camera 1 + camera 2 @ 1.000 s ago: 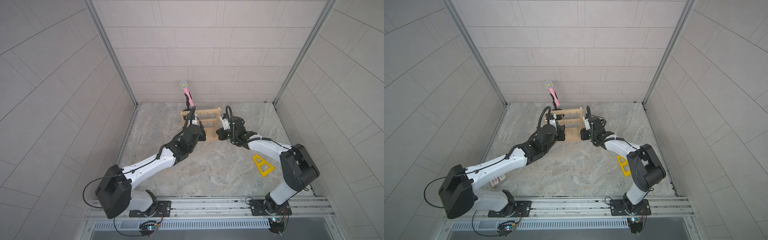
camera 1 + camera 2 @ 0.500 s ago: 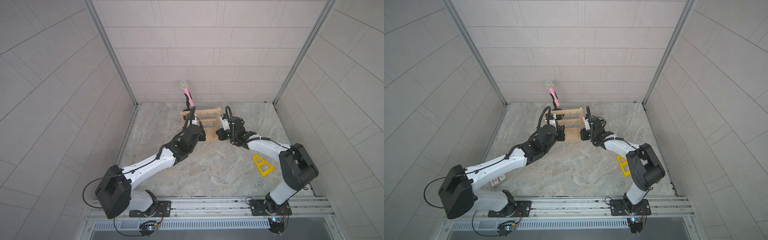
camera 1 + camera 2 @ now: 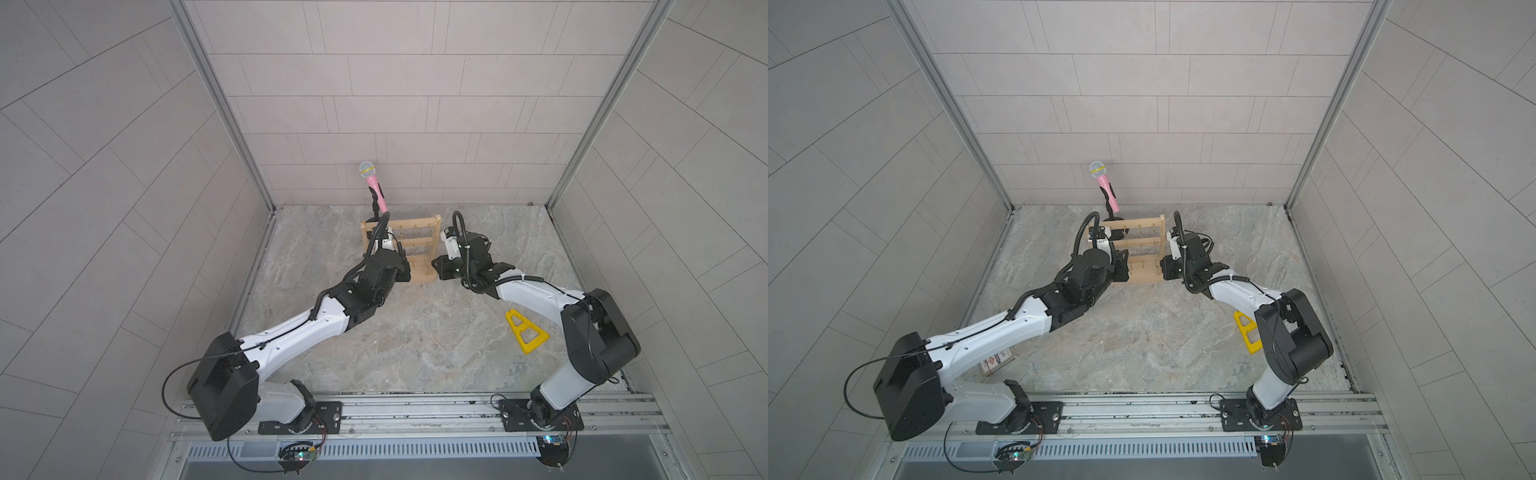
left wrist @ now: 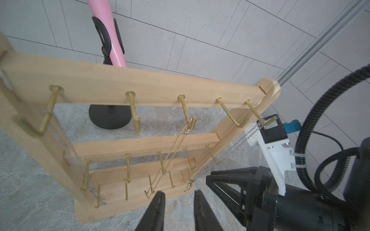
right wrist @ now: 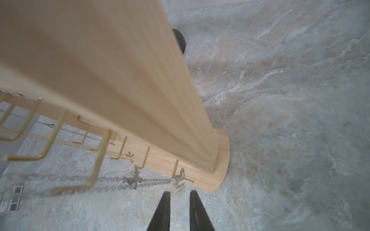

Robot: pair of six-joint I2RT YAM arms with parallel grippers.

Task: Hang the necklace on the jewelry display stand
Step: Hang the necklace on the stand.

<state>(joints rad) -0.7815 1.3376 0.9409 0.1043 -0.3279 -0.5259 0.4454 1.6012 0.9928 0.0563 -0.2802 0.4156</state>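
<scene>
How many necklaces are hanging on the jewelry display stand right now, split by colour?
Silver necklaces: 2
Gold necklaces: 1
Total: 3, all hung from top-bar hooks of the jewelry display stand.

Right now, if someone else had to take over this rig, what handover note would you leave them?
Left gripper: open, empty, pointing at the base of the jewelry display stand.
Right gripper: slightly open, empty, tips just short of the silver necklace.
Necklace: looped over the end hook of the top bar, on the right arm's side, hanging down.
Done: the hang, apparently.
Left: back both arms away without snagging the chain; check that it sits on the hook.
</scene>
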